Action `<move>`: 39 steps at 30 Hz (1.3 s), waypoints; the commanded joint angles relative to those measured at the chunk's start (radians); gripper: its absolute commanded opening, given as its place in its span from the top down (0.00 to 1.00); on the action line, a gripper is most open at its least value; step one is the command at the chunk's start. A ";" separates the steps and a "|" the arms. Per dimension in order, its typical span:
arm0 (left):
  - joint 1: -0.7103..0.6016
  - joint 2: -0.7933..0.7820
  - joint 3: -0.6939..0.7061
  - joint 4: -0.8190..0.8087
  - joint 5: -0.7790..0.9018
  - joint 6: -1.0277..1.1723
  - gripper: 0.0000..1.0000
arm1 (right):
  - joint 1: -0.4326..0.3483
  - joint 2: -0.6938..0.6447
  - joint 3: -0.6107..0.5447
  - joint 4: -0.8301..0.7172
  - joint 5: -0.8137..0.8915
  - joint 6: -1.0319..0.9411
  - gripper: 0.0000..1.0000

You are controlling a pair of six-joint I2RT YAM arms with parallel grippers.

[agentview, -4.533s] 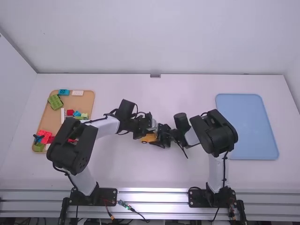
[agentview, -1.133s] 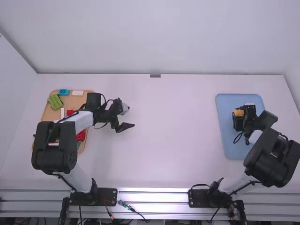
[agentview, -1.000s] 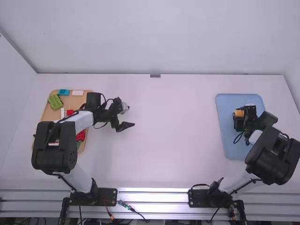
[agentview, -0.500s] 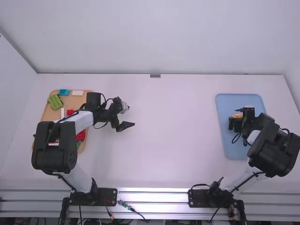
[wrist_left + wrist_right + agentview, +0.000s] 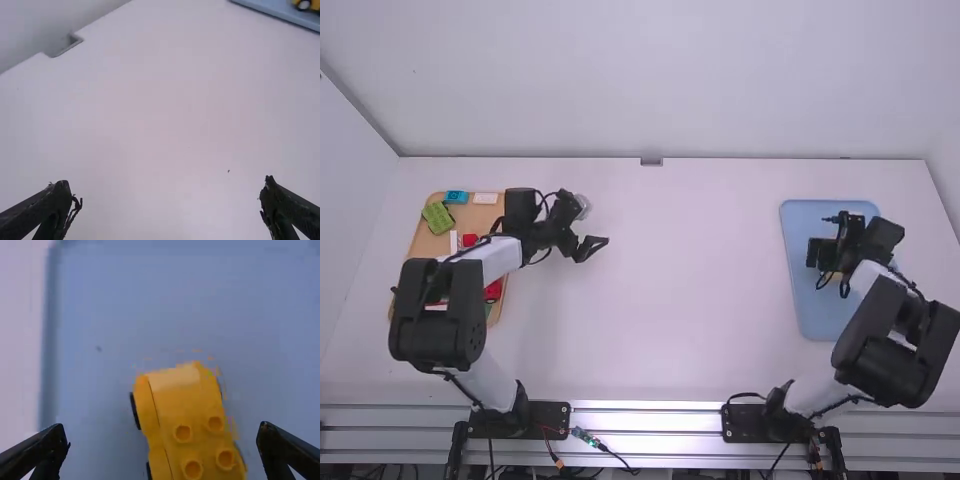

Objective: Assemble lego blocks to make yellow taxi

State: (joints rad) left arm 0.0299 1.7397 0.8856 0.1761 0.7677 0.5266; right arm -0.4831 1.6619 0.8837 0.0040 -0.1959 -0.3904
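Over the blue tray [image 5: 817, 310], my right gripper [image 5: 827, 237] stands open above the yellow block car [image 5: 836, 276], which is mostly covered by the gripper. In the right wrist view the car [image 5: 172, 400] lies on the tray between the spread fingers of my right gripper [image 5: 164, 437], touching neither; round studs and dark wheels show on it. My left gripper [image 5: 588, 232] is open and holds nothing, beside the parts tray on the left. The left wrist view has my left gripper [image 5: 172, 200] over bare table, with the car [image 5: 315, 5] far off at the top corner.
A tan tray [image 5: 424, 240] at the left holds a green block [image 5: 437, 217], a blue block [image 5: 456, 197], a white block [image 5: 486, 198] and red pieces [image 5: 493, 290], partly under the left arm. White table [image 5: 690, 300] lies between the two trays.
Both grippers left the table's middle, the right one carrying the car to the blue tray. Since then its fingers have opened and let the car go. Lately the left gripper has shifted slightly.
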 commanded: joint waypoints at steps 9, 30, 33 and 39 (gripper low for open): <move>-0.084 -0.054 0.197 -0.257 -0.509 -0.451 0.01 | 0.207 -0.221 0.173 -0.347 0.177 0.076 0.00; -0.030 -0.254 0.084 -0.180 -0.768 -0.527 0.20 | 0.483 -0.459 -0.024 -0.196 0.196 0.332 0.20; -0.030 -0.307 0.031 -0.176 -0.768 -0.527 0.25 | 0.483 -0.518 -0.083 -0.137 0.196 0.390 0.26; -0.030 -0.423 -0.085 -0.176 -0.768 -0.527 0.37 | 0.483 -0.646 -0.211 -0.008 0.196 0.390 0.39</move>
State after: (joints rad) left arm 0.0025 1.3754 0.8429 -0.0017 0.0128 0.0063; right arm 0.0017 1.0706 0.7216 -0.0315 -0.0036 -0.0242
